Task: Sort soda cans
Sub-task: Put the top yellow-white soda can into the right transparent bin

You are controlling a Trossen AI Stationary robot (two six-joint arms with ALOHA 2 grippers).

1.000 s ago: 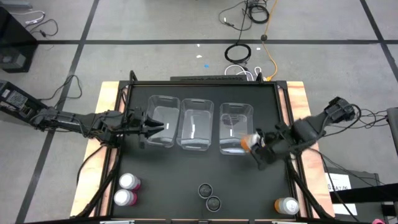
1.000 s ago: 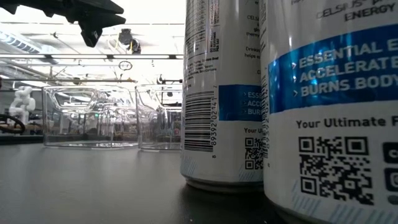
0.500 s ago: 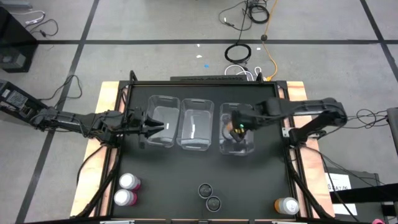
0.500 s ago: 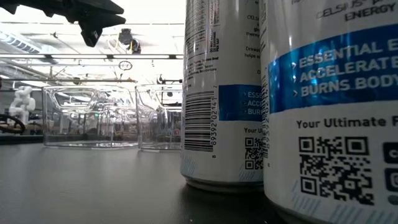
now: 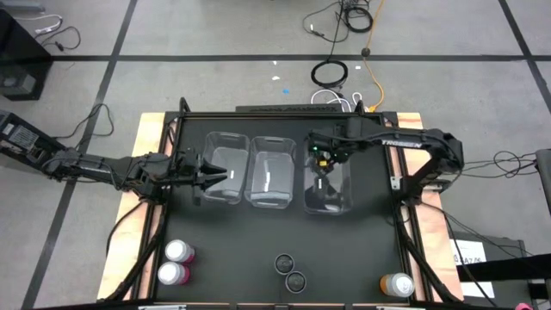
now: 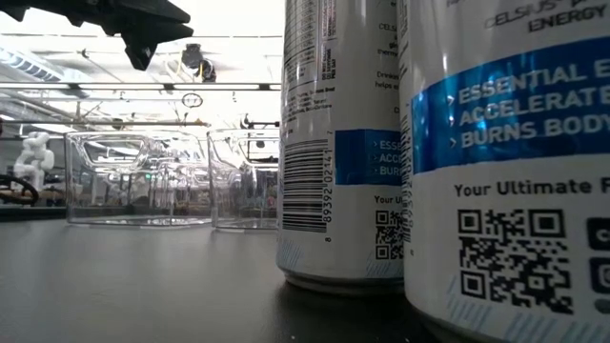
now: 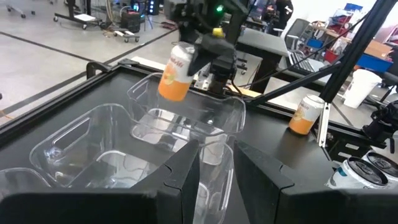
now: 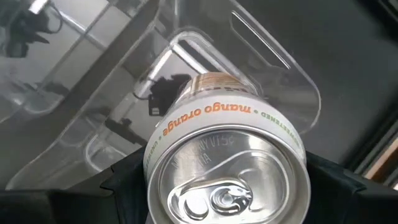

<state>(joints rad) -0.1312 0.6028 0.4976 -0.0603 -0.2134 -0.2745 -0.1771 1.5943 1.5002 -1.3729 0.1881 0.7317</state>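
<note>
My right gripper (image 5: 324, 158) is over the far part of the right clear bin (image 5: 328, 196), shut on an orange soda can (image 7: 175, 74); the can's silver top (image 8: 227, 180) fills the right wrist view. A second orange can (image 5: 398, 284) stands at the near right corner. Two pink cans (image 5: 176, 262) stand near left. Two white cans (image 5: 290, 271) stand at the near middle and loom large in the low view (image 6: 338, 143). My left gripper (image 5: 215, 176) waits open beside the left bin (image 5: 225, 168). My right gripper holds the orange can by its upper body just below the silver top (image 8: 217, 118), pinched between two fingers (image 8: 124, 180), one on either side. The can is lifted clear and hangs tilted below the gripper, its bottom (image 7: 169, 91) over the right bin.
Three clear bins stand in a row across the table's middle, with the middle bin (image 5: 270, 172) between the other two. The left arm (image 6: 124, 19) shows high in the low view. Black table with raised wooden side edges (image 5: 153, 155); cables lie on the floor beyond.
My right gripper has carried the orange can from beside the right bin's near right corner toward the table's left and far edge. It now hangs over the bin's far part. My left arm has kept still.
</note>
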